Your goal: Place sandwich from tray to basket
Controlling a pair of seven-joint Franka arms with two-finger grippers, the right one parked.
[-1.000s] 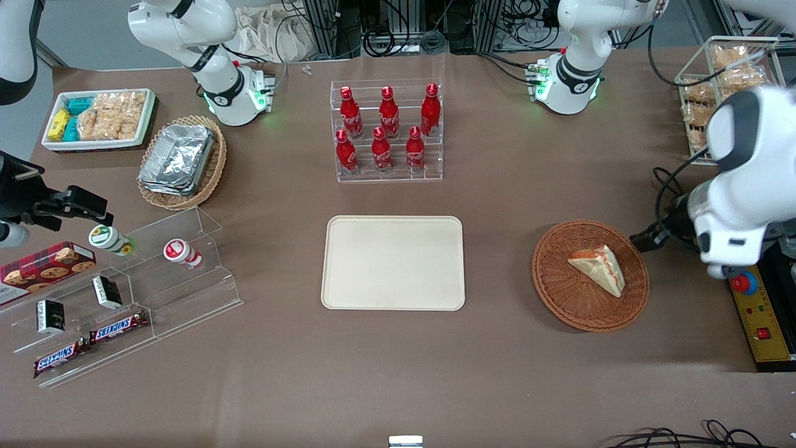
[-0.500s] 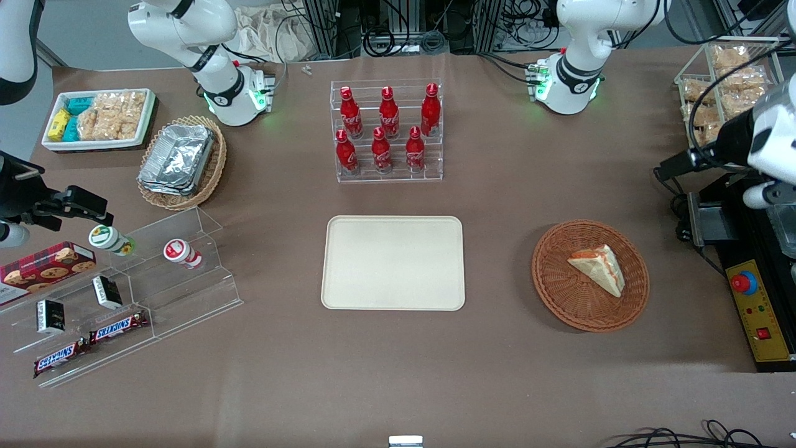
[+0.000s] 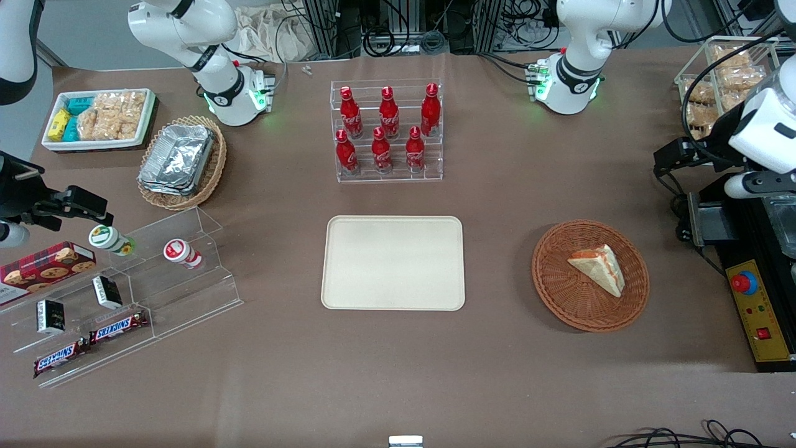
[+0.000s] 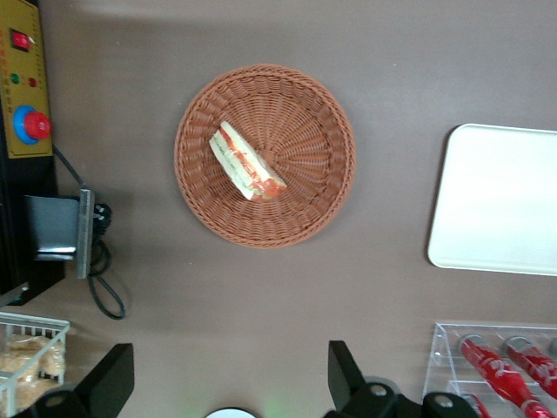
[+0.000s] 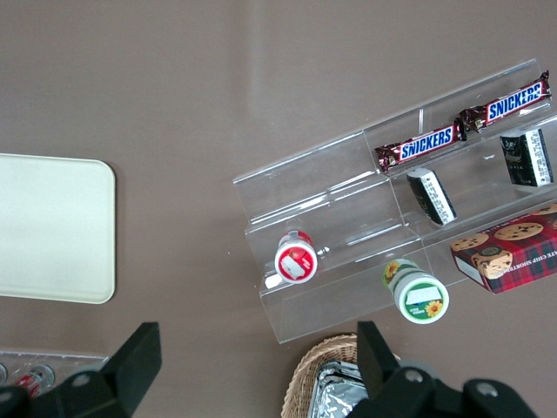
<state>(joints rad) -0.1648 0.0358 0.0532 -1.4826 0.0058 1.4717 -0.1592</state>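
Note:
My gripper (image 3: 666, 159) hangs toward the working arm's end, farther from the front camera than the round wicker basket (image 3: 563, 295) and apart from it. In the left wrist view the gripper (image 4: 231, 361) is open, its two fingers wide apart with only table between them. The sandwich (image 3: 598, 269), a white wedge, lies inside the basket. From the wrist, the sandwich (image 4: 248, 164) shows its filling and rests on the woven bottom of the basket (image 4: 309, 117), untouched. Beside the basket, toward the parked arm's end, lies the cream tray (image 3: 393, 262) with nothing on it.
A black machine with a yellow panel (image 3: 760, 317) stands at the working arm's end, near a wire rack (image 3: 715, 81) of wrapped food. Red bottles stand in a clear holder (image 3: 388, 177) farther from the front camera than the tray. Black cables (image 3: 690, 439) lie near that camera.
My gripper has moved away from the basket and from the front camera, toward the wire rack, shifting only slightly in the last half second. Sandwich, basket and tray have stayed where they were.

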